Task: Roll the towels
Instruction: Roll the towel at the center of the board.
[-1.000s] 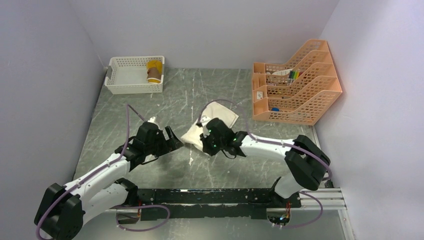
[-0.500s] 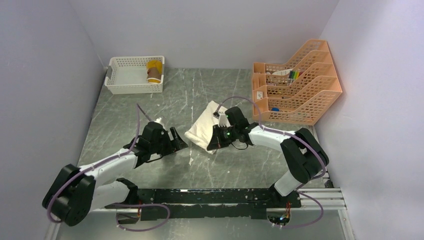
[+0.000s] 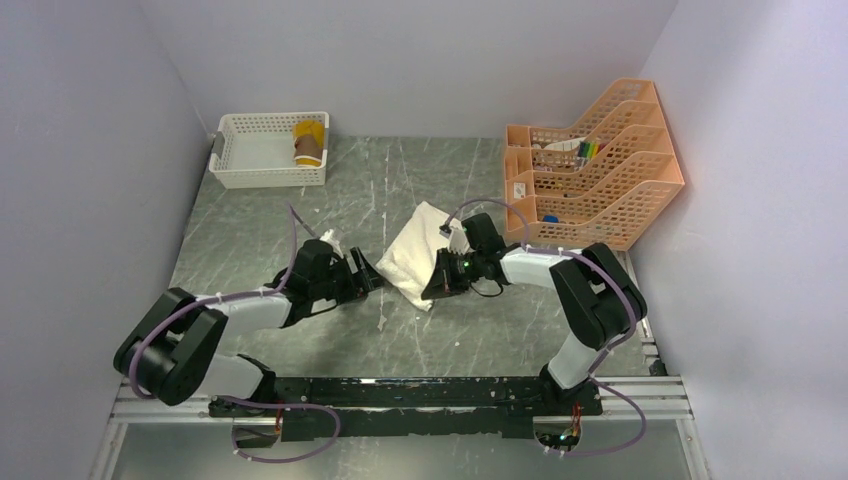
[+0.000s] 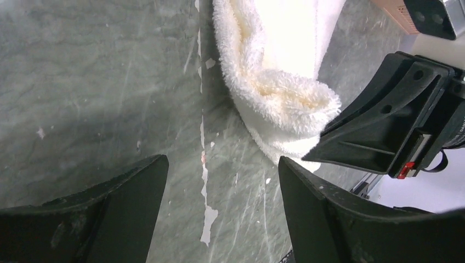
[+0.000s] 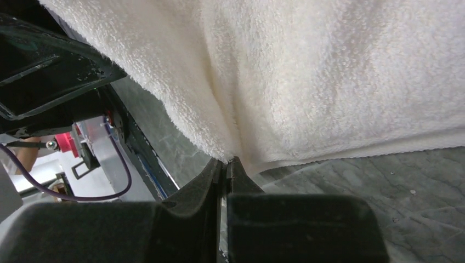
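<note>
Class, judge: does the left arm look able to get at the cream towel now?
Probably yes: the open left fingers face the towel across bare table; the right fingers, shut on the towel's edge, crowd only one side.

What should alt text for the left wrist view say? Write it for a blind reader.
A bunched cream towel lies on the scratched grey table, with the shut right gripper pinching its edge. The left gripper stands open below, its dark fingers empty and short of the towel.
</note>
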Controlling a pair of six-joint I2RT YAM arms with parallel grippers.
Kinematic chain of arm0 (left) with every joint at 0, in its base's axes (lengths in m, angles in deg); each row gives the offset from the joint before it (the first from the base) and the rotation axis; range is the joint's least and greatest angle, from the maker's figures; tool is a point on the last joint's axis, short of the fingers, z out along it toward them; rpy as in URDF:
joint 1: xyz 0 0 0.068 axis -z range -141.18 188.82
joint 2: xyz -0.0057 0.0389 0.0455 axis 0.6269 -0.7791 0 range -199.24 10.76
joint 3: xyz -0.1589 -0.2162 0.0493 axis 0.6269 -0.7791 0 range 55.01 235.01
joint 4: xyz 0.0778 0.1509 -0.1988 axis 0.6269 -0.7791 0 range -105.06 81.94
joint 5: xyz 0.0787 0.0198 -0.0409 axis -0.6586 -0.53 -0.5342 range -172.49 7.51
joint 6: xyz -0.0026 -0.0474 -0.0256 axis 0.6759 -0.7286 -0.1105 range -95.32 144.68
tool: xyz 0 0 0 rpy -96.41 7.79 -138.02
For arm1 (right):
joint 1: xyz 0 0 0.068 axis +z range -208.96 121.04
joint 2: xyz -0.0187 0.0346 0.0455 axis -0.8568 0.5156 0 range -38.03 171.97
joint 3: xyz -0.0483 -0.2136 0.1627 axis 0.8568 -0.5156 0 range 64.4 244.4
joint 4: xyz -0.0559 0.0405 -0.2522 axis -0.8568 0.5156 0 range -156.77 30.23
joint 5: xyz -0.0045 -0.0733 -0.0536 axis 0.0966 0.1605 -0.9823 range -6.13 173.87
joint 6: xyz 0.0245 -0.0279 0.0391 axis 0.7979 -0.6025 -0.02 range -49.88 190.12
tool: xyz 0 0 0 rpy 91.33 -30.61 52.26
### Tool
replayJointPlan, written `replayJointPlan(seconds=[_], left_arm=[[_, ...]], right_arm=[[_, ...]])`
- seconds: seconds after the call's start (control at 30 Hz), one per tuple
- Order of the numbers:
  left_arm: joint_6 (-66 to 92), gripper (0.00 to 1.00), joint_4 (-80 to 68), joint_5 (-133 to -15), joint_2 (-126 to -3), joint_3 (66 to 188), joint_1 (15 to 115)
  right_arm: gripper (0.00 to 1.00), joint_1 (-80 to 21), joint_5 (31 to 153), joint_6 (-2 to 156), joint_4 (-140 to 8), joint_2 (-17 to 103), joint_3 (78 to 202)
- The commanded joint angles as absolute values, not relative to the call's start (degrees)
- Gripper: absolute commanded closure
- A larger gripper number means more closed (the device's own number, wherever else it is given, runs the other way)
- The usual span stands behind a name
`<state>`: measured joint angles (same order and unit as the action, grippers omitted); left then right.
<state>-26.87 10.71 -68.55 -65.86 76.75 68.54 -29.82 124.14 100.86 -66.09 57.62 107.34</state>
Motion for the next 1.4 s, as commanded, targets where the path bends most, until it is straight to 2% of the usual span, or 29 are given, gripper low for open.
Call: replayJointPlan(seconds=[0.0, 0.23, 0.5, 0.67, 0.83, 0.87, 0.93, 1.0, 1.03, 1.07, 1.17, 1.37], left_arm=[[-26.62, 0.15, 17.32, -66.64, -69.79, 79.4, 68.52], [-27.12, 0.15, 22.65, -64.74, -78.67, 82.4, 68.53], [-27.14, 0.18, 24.17, -64.29, -83.55, 85.09, 68.51], [-25.9, 0.47, 21.9, -64.21, -86.78, 87.6, 68.52], [-24.76, 0.66, 20.03, -65.5, -89.47, 88.43, 68.49], [-24.53, 0.7, 19.54, -65.71, -89.85, 88.53, 68.52], [-24.29, 0.79, 18.32, -66.05, -90.2, 88.73, 68.52], [-24.11, 0.8, 16.36, -66.47, -90.09, 89.12, 68.53], [-23.96, 0.79, 15.18, -67.03, -89.83, 89.3, 68.53], [-23.89, 0.79, 14.1, -67.32, -89.53, 89.42, 68.52], [-23.88, 0.79, 11.58, -68.56, -88.4, 89.76, 68.5], [-24.1, 0.78, 9.06, -68.98, -88.15, 91.55, 68.31]], right_arm=[[1.0, -30.43, 125.77, 101.49, -67.05, 58.78, 107.31], [1.0, -30.4, 126.11, 100.18, -65.69, 60.15, 108.59], [1.0, -31.93, 126.63, 99.57, -65.2, 62.16, 109.45], [1.0, -32.17, 126.94, 99.07, -64.67, 63.1, 110.31], [1.0, -32.16, 125.55, 97.61, -62.97, 63.48, 111.05], [0.98, -32.18, 124.93, 96.78, -62.05, 63.48, 111.47], [0.81, -32.18, 122.31, 93.62, -58.67, 62.55, 112.98], [0.58, -31.5, 117.39, 89.24, -54.31, 59.99, 114.94], [0.47, -30.15, 111.06, 86.67, -50.94, 58.25, 116.38], [0.43, -27.73, 104.21, 84.21, -48.2, 56.63, 117.95], [0.34, -16.98, 82.61, 78.82, -44.63, 52.19, 120.49], [0.32, 0.84, 62.23, 74.52, -48.22, 49.69, 117.38]])
